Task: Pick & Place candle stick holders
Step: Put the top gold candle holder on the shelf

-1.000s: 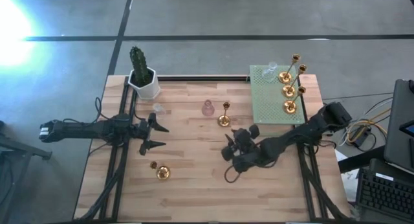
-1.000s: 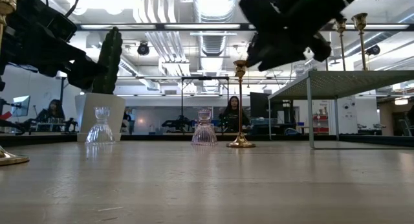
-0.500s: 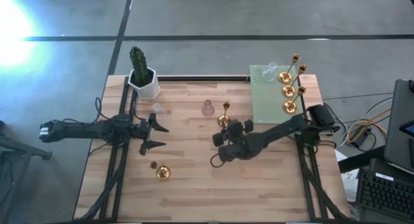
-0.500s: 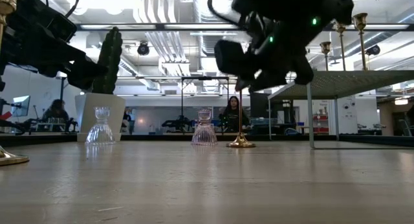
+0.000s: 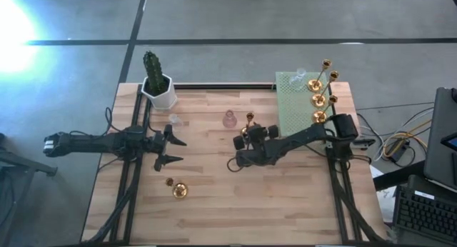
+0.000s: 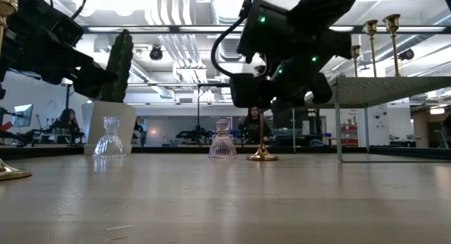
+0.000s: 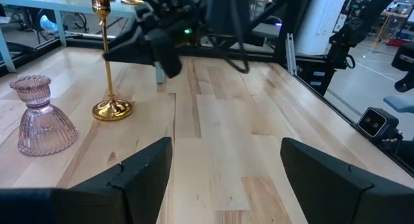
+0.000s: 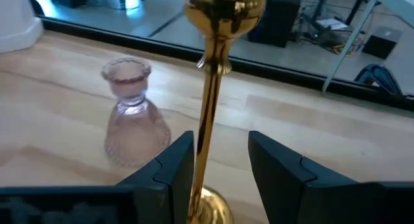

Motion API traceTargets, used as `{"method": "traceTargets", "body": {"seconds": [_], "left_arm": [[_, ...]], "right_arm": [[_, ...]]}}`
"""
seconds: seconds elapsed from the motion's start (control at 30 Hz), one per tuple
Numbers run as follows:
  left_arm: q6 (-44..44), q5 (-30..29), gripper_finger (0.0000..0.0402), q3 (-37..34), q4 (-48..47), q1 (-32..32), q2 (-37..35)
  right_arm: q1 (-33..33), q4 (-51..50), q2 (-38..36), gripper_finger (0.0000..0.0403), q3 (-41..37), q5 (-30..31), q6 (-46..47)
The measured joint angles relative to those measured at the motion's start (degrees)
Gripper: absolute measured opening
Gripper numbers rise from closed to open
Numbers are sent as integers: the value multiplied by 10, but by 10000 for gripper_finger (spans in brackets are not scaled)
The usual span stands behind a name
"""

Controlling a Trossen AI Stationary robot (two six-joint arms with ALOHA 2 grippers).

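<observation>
Right gripper (image 8: 220,162) parted around stem of gold candle holder (image 5: 249,125) mid-desk (image 5: 214,204), beside pink glass holder (image 5: 229,119), poised to grip; left gripper (image 5: 173,150) wide open, waiting.

The right arm reaches in from three o'clock toward the table's centre, its right gripper (image 8: 220,169) low, fingers (image 8: 169,164) parted with a narrow gap. The left arm lies stretched from nine o'clock, its left gripper (image 5: 171,150) spread wide, pointing toward three o'clock.
</observation>
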Motion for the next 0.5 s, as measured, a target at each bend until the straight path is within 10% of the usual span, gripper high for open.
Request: {"method": "traceTargets", "body": {"seconds": [0.5], "left_arm": [[0, 0, 294, 0, 0, 0, 1]], "right_arm": [[-40, 4, -5, 83, 1, -1, -33]]}}
